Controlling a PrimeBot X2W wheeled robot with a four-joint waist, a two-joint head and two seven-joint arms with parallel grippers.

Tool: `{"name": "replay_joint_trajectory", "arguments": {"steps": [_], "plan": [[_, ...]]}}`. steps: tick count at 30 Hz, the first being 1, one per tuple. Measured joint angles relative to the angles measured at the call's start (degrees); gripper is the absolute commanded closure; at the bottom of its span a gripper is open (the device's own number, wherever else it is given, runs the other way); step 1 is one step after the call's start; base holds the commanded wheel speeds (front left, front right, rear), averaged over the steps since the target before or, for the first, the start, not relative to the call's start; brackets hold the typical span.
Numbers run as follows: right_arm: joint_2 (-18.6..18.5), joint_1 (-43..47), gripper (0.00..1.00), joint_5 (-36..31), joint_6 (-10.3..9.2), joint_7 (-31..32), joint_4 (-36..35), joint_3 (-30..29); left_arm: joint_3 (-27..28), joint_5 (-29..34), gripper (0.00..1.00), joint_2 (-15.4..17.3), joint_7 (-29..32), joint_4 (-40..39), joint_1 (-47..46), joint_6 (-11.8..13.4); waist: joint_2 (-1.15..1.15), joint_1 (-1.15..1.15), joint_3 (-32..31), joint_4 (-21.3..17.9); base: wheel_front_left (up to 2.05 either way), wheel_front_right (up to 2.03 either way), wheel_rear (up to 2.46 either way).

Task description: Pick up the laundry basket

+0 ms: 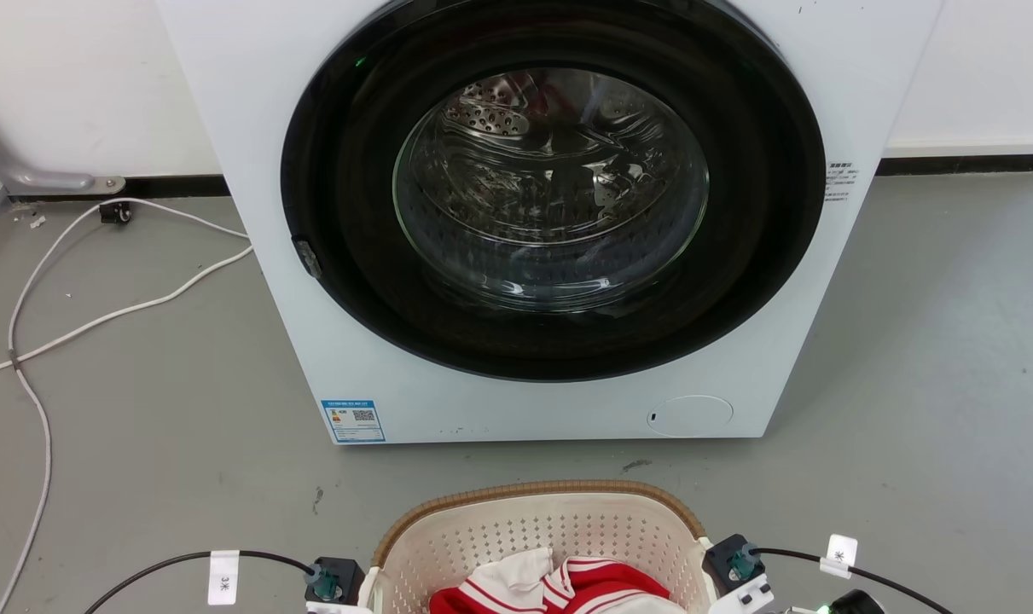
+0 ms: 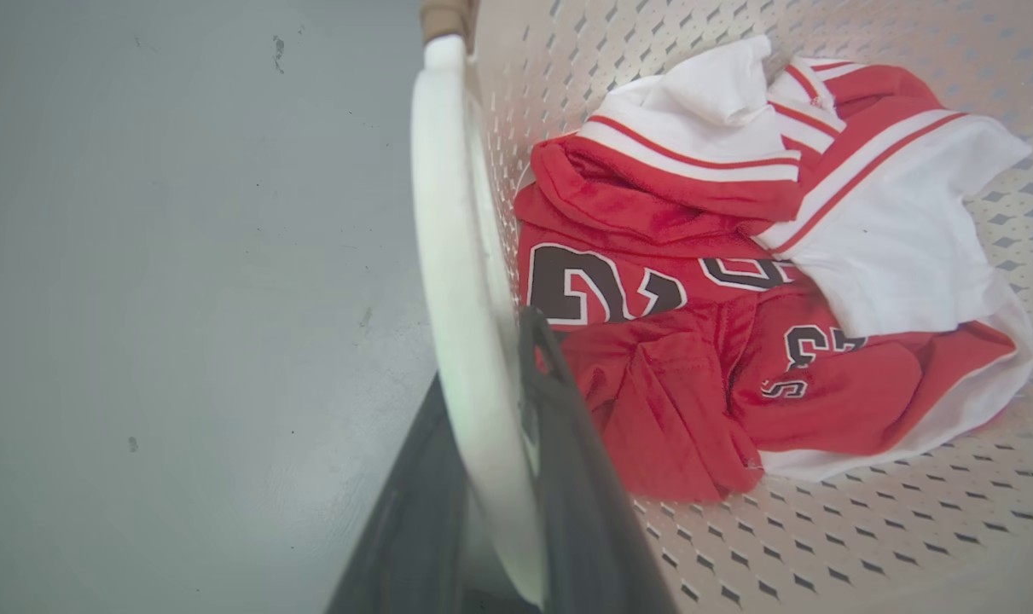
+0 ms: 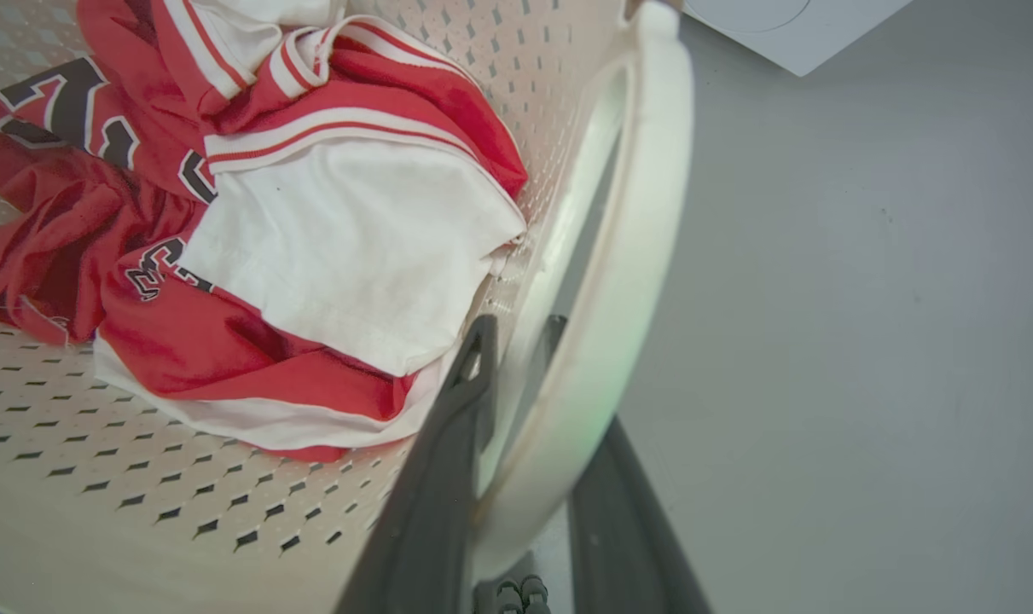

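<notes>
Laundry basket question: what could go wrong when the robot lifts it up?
1. The left gripper and right gripper each straddle a smooth white handle. I can't tell how firmly, so the laundry basket might slip.
2. If one arm rises faster, the basket could tilt and the red-and-white clothes may slide out.
3. The washing machine stands just ahead, so a forward swing could bump it.
</notes>
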Motion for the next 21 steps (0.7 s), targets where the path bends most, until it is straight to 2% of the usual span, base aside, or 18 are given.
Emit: {"name": "replay_joint_trajectory", "arguments": {"steps": [21], "plan": [[0.0,0.0,1.0,1.7,0.0,0.1,0.6,1.8,-4.1,-3.9,1.0,0.7,0.1,-0.1,0.0,0.0,0.0,0.01,0.4,-0.3,0.0,0.0,0.0]]}}
